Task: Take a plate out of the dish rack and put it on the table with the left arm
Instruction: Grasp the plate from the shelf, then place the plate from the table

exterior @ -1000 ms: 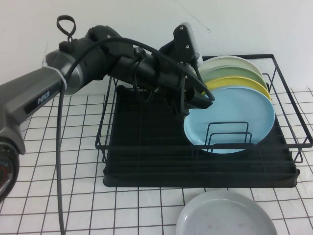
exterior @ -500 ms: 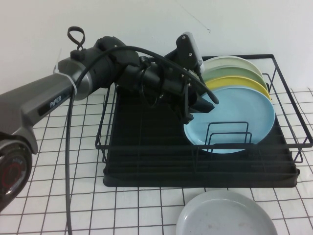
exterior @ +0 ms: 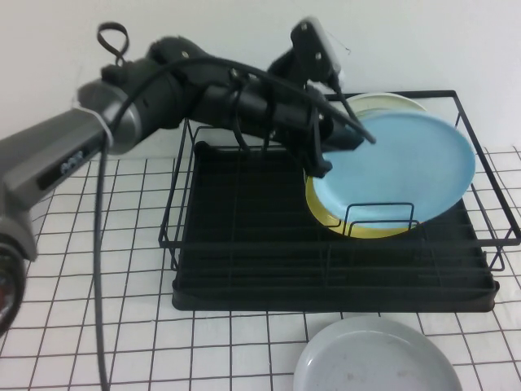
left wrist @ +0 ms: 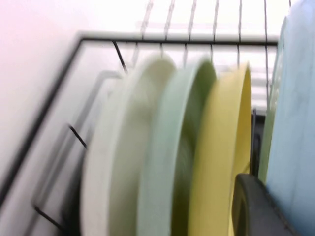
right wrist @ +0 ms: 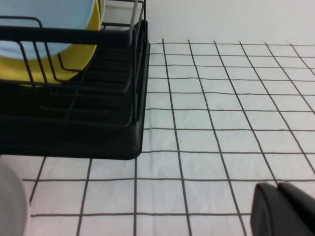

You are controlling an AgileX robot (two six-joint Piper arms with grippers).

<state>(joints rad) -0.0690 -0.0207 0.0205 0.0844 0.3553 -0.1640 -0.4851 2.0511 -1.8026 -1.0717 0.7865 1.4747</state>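
My left gripper [exterior: 346, 142] is shut on the left rim of the sky-blue plate [exterior: 399, 167] and holds it tilted, raised out of its slot above the black dish rack [exterior: 244, 244]. In the left wrist view one black finger [left wrist: 253, 209] lies against the blue plate [left wrist: 295, 123], next to the yellow plate [left wrist: 221, 147]. The blue plate also shows in the right wrist view [right wrist: 44, 19] above the rack [right wrist: 74, 132]. My right gripper [right wrist: 283, 209] is shut and empty, low over the gridded table [right wrist: 221, 123], right of the rack.
A yellow plate [exterior: 358, 228], a green one [left wrist: 172, 147] and a cream one [exterior: 383, 102] stand in the rack behind the blue plate. A pale grey plate [exterior: 374, 358] lies on the table [exterior: 98, 269] in front of the rack.
My left gripper has lifted the blue plate up and to the right out of its slot, uncovering the yellow plate behind it. The arm has risen with it.
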